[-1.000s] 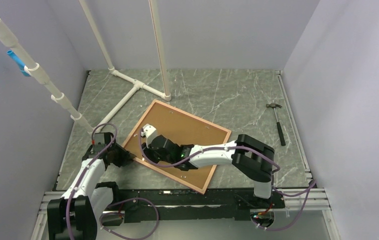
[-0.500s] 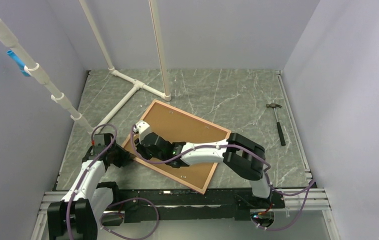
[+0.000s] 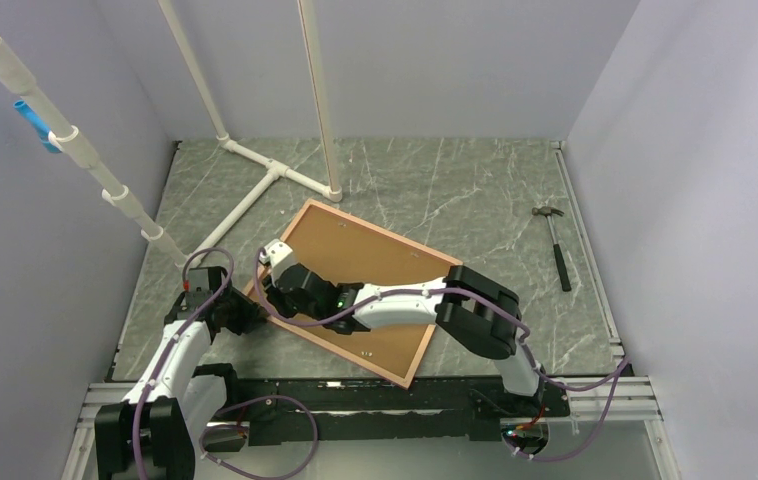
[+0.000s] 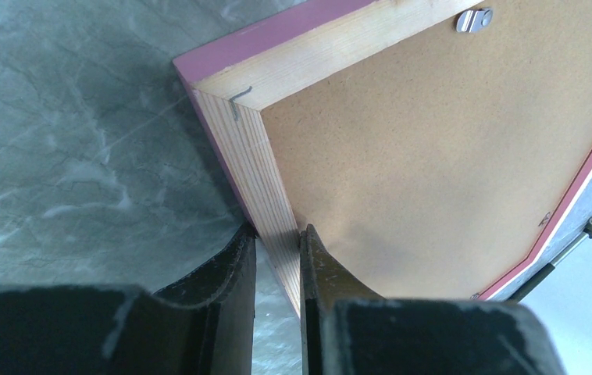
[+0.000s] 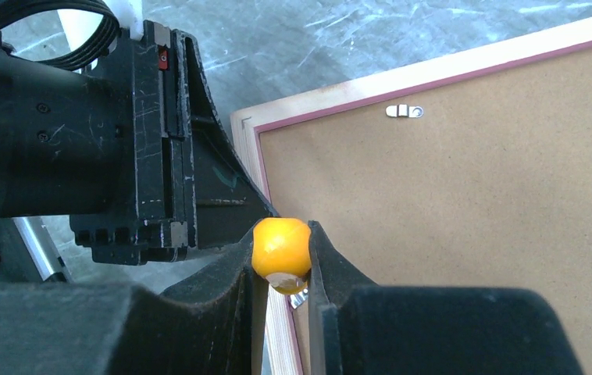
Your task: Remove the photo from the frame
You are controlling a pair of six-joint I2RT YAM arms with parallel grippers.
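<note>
Left end effector (image 4: 277, 236) — astride the frame (image 4: 247, 156) edge

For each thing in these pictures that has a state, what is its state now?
frame: back side up on the table.
backing board: facing up, seated inside the frame.
left gripper: shut on the frame's edge near a corner.
right gripper: shut on an orange tool handle.
hammer: lying flat, apart from the frame.
</note>
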